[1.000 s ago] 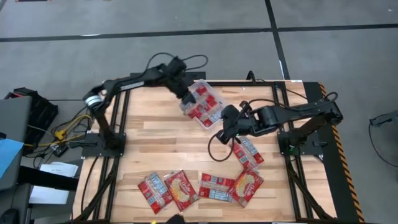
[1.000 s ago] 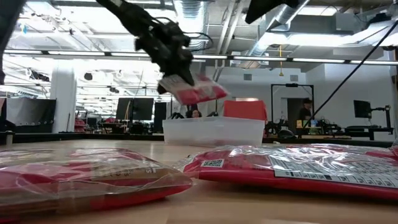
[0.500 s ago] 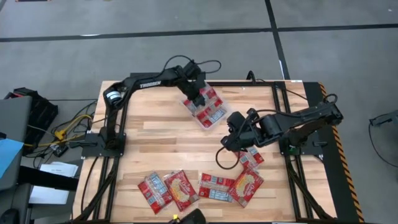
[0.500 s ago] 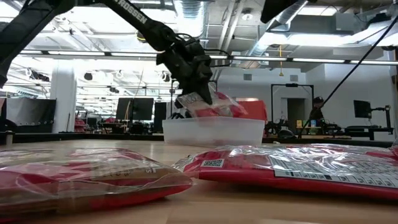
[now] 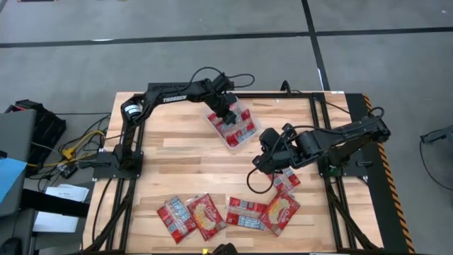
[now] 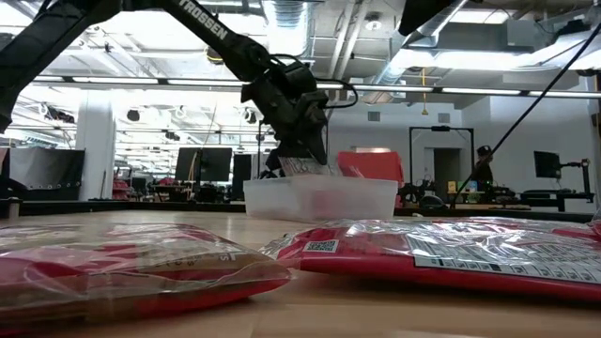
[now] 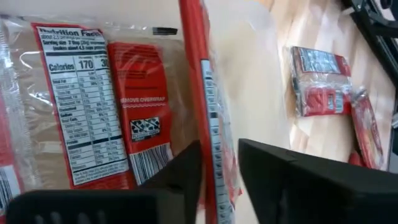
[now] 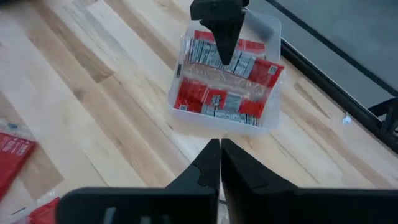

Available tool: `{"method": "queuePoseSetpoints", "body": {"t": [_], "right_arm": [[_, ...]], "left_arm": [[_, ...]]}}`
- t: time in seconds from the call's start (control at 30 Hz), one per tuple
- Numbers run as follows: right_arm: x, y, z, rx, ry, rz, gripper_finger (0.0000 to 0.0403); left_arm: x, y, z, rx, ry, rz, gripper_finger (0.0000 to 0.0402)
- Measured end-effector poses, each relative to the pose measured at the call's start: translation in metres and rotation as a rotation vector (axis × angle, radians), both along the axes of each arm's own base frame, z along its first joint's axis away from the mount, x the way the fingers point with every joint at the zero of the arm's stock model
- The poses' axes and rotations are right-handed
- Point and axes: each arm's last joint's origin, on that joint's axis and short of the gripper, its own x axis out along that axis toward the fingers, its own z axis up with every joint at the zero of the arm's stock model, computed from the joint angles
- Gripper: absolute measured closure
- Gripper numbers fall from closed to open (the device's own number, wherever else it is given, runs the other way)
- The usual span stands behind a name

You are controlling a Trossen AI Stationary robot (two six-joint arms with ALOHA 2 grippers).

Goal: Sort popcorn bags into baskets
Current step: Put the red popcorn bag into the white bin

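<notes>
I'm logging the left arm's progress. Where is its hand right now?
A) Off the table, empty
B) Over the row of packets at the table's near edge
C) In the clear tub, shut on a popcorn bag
C: the left hand sits in the clear tub, fingers shut edge-on around a red popcorn bag.
</notes>
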Motion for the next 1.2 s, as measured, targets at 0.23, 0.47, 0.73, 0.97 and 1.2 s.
{"method": "queuePoseSetpoints", "body": {"t": [0.23,0.47,0.73,0.97,1.2], "right_arm": [[-0.002,-0.002,0.000,-0.053,0.017,-0.014,0.0355],[-0.002,-0.006,0.000,-0.080,0.025,-0.017,0.0364],[-0.001,-0.007,0.000,-0.074,0.036,-0.011,0.0377],[-0.019,0.012,-0.048,0.120,0.148,-0.066,0.0383],[-0.046,0.034,-0.135,0.221,0.152,-0.228,0.0389]], "left_arm": [[0.002,0.008,0.026,-0.014,-0.045,0.003,0.0219],[0.002,0.003,0.059,0.086,0.024,-0.034,0.0209],[-0.006,-0.009,0.060,-0.002,0.087,-0.136,0.0274],[-0.052,-0.064,0.124,-0.055,0.104,-0.340,0.0340],[-0.102,-0.149,0.186,0.204,-0.123,-0.303,0.0398]]}}
